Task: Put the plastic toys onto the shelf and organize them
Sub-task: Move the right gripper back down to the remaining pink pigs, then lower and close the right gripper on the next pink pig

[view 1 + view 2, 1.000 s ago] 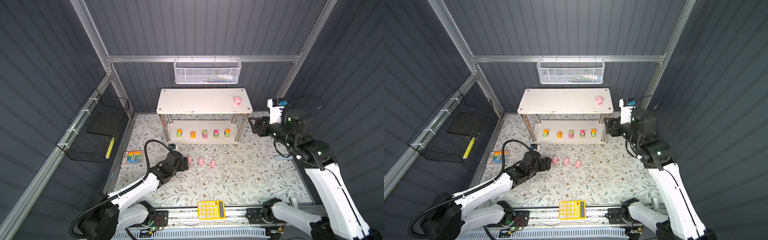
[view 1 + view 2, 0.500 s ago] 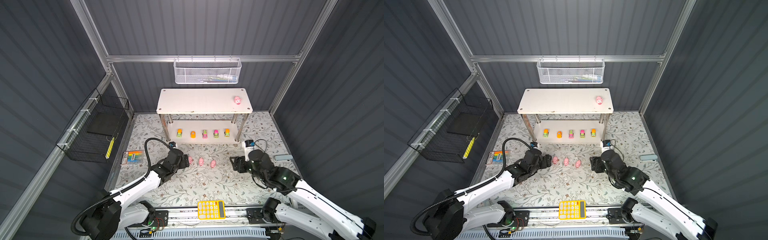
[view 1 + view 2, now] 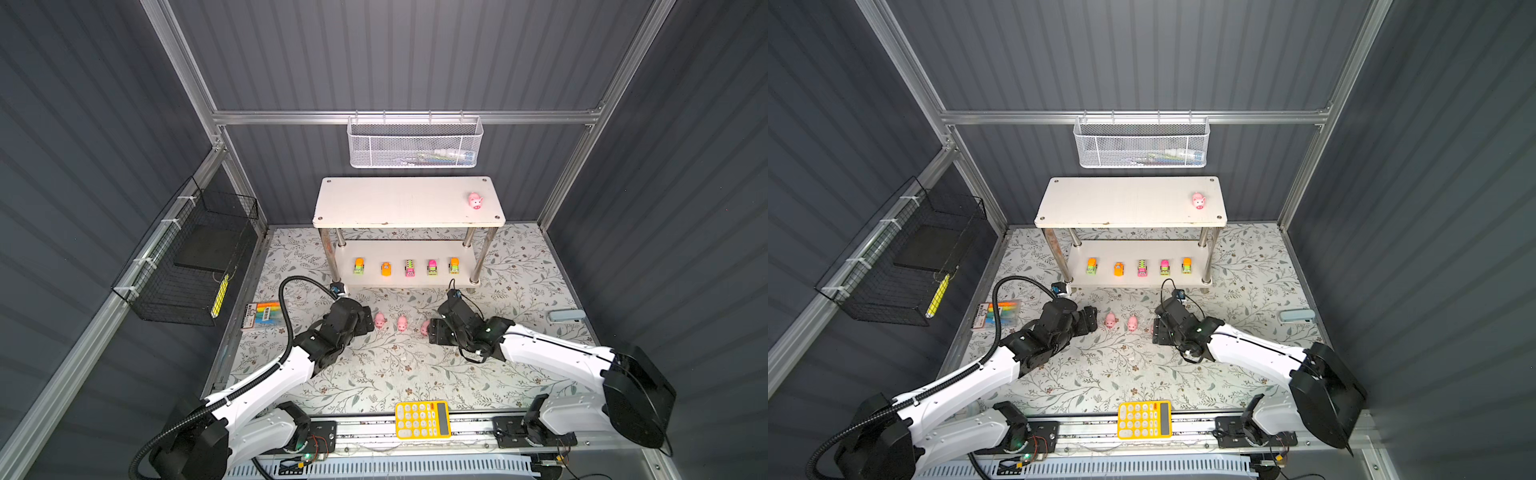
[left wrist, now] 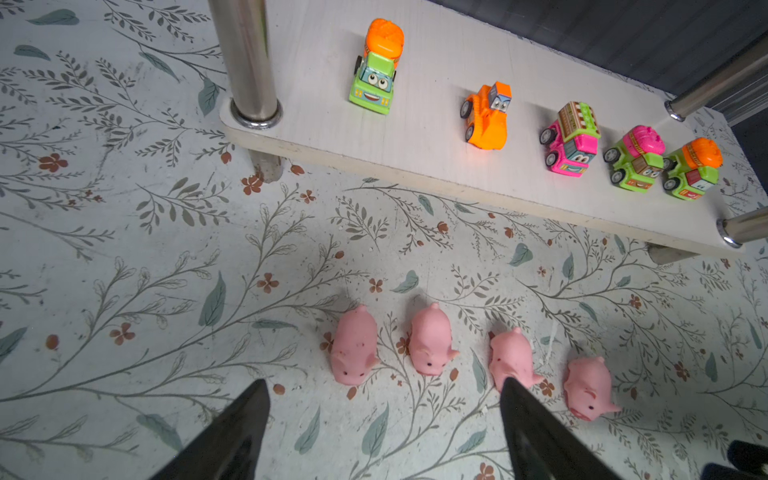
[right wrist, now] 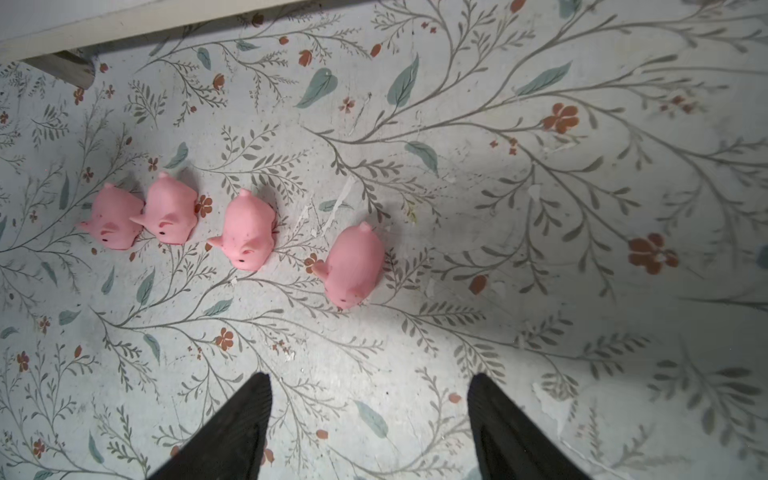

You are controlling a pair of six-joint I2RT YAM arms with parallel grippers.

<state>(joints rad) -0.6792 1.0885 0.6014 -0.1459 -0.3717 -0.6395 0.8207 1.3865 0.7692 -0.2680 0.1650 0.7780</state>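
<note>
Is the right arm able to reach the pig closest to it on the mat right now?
Probably yes: the closest pig lies on bare mat just ahead of the arm's open fingers, nothing between.

Floor pig [image 4: 355,349] nearest left tool [image 4: 382,382] seems hidden beneath it in both top views; basket [image 3: 415,145] contents blurred.

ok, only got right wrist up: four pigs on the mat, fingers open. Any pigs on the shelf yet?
Observer: One pig sits on the shelf's top board, near its right end in both top views.
Operator: Lower board?
Observer: Five toy vehicles in a row there.
Operator: Left arm?
Observer: The left gripper is open and empty, at the left end of the row of pigs on the mat in both top views.
</note>
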